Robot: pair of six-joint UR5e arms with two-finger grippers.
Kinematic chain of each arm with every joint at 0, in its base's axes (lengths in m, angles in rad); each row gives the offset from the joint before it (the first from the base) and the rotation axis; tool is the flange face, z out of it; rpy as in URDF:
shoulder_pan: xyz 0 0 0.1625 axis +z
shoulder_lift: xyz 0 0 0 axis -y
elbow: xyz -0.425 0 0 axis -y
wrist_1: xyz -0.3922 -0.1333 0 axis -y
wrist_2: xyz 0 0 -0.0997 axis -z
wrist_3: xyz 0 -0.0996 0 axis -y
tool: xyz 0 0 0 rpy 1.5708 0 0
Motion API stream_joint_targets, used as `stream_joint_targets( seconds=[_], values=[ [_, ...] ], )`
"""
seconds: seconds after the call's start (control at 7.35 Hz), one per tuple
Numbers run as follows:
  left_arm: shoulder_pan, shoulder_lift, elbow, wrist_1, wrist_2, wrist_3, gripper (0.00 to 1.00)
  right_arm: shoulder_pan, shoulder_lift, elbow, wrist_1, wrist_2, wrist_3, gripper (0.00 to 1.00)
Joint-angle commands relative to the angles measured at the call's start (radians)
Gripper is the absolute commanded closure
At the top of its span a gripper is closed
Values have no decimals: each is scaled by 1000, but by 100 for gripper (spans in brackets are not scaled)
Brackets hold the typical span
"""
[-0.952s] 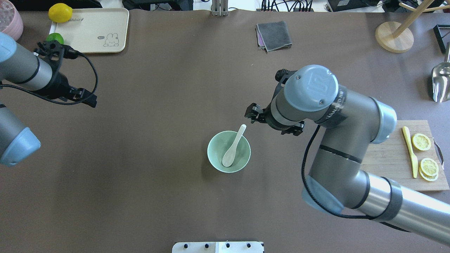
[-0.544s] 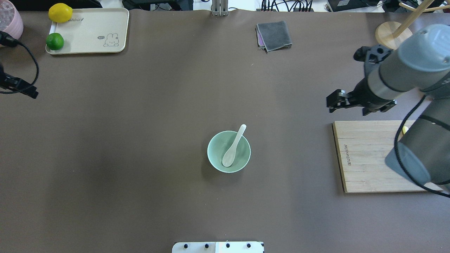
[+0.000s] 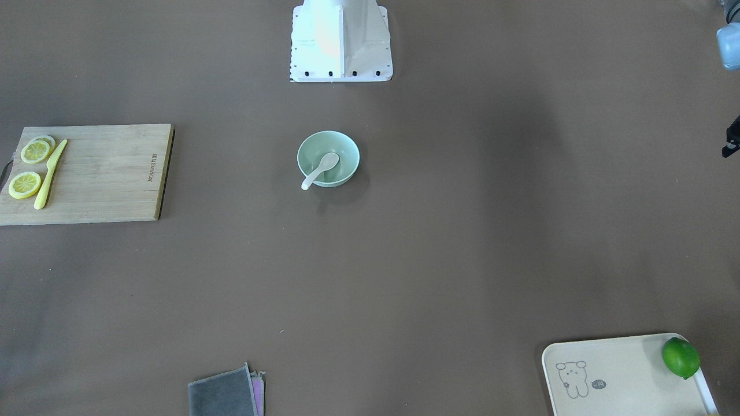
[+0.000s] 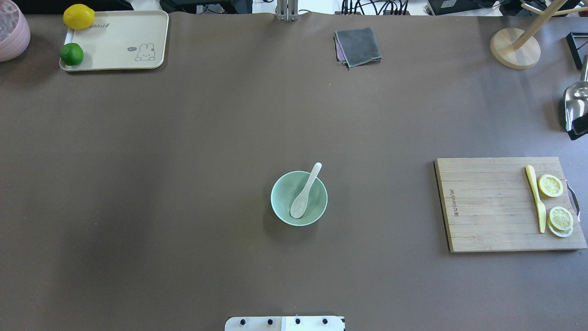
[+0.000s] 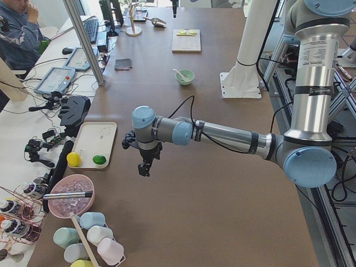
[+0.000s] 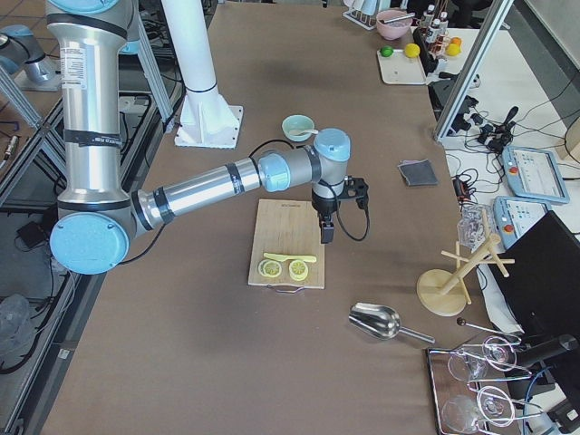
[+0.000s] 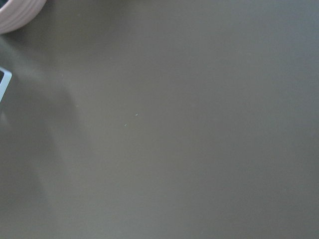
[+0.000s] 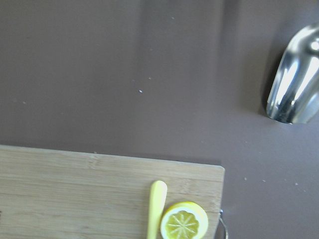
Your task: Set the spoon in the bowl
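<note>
The pale mint-green bowl (image 4: pixel 282 202) stands at the table's middle, and also shows in the front-facing view (image 3: pixel 347 151). The white spoon (image 4: pixel 304 193) lies in it, scoop at the bottom, handle leaning over the far-right rim; it also shows in the front-facing view (image 3: pixel 319 169). Both grippers are far from the bowl. My left gripper (image 5: pixel 144 167) hangs over the table near the cream tray. My right gripper (image 6: pixel 326 231) hangs by the cutting board's edge. Only a black sliver of each reaches the front or top view. I cannot tell whether either is open or shut.
A wooden cutting board (image 4: pixel 487 204) with a yellow knife (image 4: pixel 535 197) and lemon slices lies at the right. A cream tray (image 4: pixel 115 41) with a lemon and a lime sits at the far left. A grey cloth (image 4: pixel 358 46), a metal scoop (image 4: pixel 576 105) and a wooden stand (image 4: pixel 514 48) lie along the far side.
The right arm has swung away from beside the bowl to the right, almost out of the overhead view. The left arm has left it on the left. Spoon and bowl have not moved.
</note>
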Motion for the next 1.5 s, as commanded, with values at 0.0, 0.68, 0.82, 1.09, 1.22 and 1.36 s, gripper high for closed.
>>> stream_joint_targets(
  seconds=[0.0, 0.68, 0.82, 1.09, 1.22, 1.36],
  values=[
    [-58, 58, 2, 2, -46, 33, 2, 72, -71, -16, 11, 30, -100, 0],
    [-130, 86, -61, 13, -143, -5, 2, 132, -73, -51, 17, 50, -181, 0],
    [-129, 102, -47, 8, -108, 0, 2, 137, -70, -51, 17, 52, -180, 0],
    [-130, 102, -57, 10, -103, 6, 2, 137, -77, -45, 17, 50, -177, 0],
    [-129, 102, -56, 5, -104, 6, 2, 137, -74, -50, 17, 50, -172, 0],
    [-129, 101, -65, 2, -104, 3, 2, 137, -70, -44, 17, 53, -172, 0]
  ],
)
